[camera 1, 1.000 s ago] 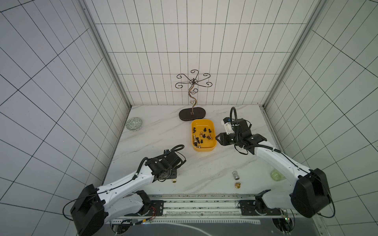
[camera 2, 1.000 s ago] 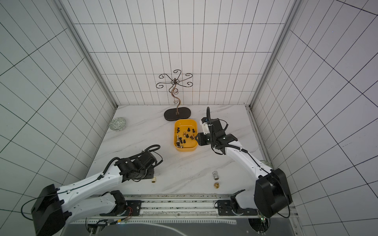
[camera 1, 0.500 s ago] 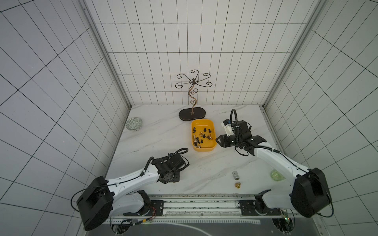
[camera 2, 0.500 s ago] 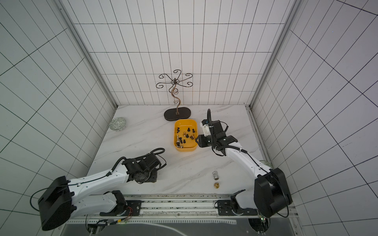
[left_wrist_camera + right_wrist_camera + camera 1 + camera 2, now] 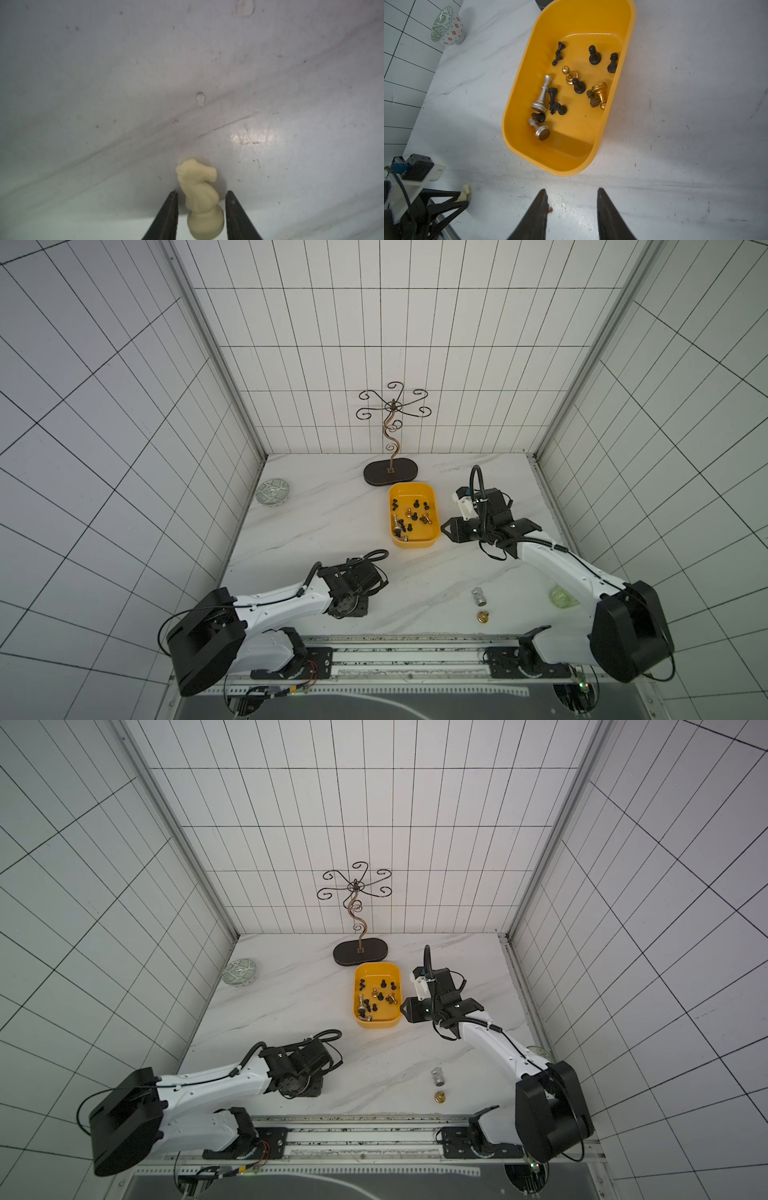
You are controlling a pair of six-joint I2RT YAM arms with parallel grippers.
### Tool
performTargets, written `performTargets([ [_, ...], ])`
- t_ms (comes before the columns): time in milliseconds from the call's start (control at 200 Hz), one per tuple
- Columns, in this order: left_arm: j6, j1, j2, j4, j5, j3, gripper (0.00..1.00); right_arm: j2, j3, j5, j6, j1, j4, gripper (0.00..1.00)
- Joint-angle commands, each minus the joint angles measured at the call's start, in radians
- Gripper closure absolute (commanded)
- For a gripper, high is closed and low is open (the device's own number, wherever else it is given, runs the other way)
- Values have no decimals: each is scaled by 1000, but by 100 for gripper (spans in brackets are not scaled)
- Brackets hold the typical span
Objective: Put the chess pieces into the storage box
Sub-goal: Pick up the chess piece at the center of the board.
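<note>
Your L gripper point(image 5: 200, 193) straddles the cream knight point(image 5: 204, 222) on the table point(image 5: 104, 83), jaws apart w/ a sliver of gap, not clamped. R gripper point(image 5: 572, 191) hangs spread & empty, just beside the storage box point(image 5: 517, 93), mid-table.

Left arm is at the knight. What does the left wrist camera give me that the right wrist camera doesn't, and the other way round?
Only the left wrist: the cream knight close up, lying on its side, with the left pincer astride it and a gap visible on one side.
Only the right wrist: the yellow box holding the chess pieces, the patterned bowl, and the right pincer open and empty over the table.
Both: the knight, the left pincer and the marble table.
</note>
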State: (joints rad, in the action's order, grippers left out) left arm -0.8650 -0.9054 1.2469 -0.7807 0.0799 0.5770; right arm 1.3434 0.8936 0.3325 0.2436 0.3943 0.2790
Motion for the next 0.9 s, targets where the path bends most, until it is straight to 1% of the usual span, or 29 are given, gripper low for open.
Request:
performTargets([
  [0,-24,-10,22,36,14,-11,72,-31,-58,11,-20,-11,-5,60],
  [135,-21,-14,14,35,18,-8,80,-37,-64,8,-20,-15,-4,60],
  [225,-21,-15,3,27,21,4,81,-38,-66,8,-18,-18,-4,60],
  [305,-13,-15,-15,2,35,43,81,-44,-67,5,-17,-21,-4,60],
  [435,34,-15,-15,-52,86,177,81,-50,-66,3,-15,-28,-3,60],
  [520,74,-12,20,-82,118,277,80,-54,-66,2,-16,-33,-3,60],
  [640,146,8,88,-89,130,401,80,-64,-67,-4,-15,-40,1,60],
  [730,205,41,139,-66,129,482,80,-74,-71,-9,-13,-45,6,60],
  [820,250,75,198,-7,128,564,79,-86,-79,-16,-10,-50,9,61],
  [895,286,86,258,43,125,637,79,-95,-85,-22,-4,-54,12,61],
])
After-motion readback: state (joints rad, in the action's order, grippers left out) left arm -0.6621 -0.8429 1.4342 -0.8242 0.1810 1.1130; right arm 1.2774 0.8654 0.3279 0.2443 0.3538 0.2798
